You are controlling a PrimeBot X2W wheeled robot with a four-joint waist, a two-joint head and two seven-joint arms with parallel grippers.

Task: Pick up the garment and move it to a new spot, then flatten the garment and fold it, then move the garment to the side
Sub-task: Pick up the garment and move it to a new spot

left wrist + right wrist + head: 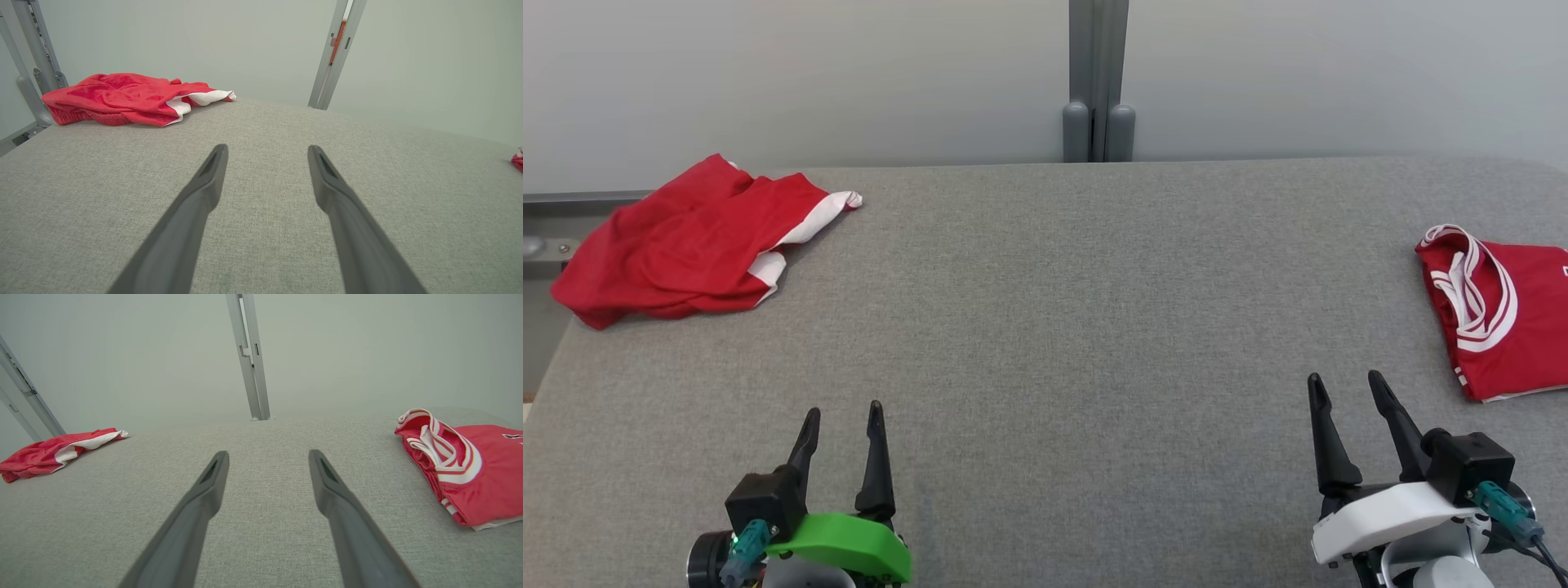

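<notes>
At the first step, seemingly: picking up. Holding nothing in left end effector (844, 408) or right end effector (1343, 376), both spread wide over the near edge of the surface (1045, 327). Crumpled at the far left corner: the red garment (678, 245); folded at the right edge: a red jersey (1503, 327). Next, probably: reaching to that far left corner, pinching a raised fold.

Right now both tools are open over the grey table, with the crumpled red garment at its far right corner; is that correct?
No: the head view shows the crumpled red garment at the far left corner. The left tool and right tool are open over the grey table.
</notes>
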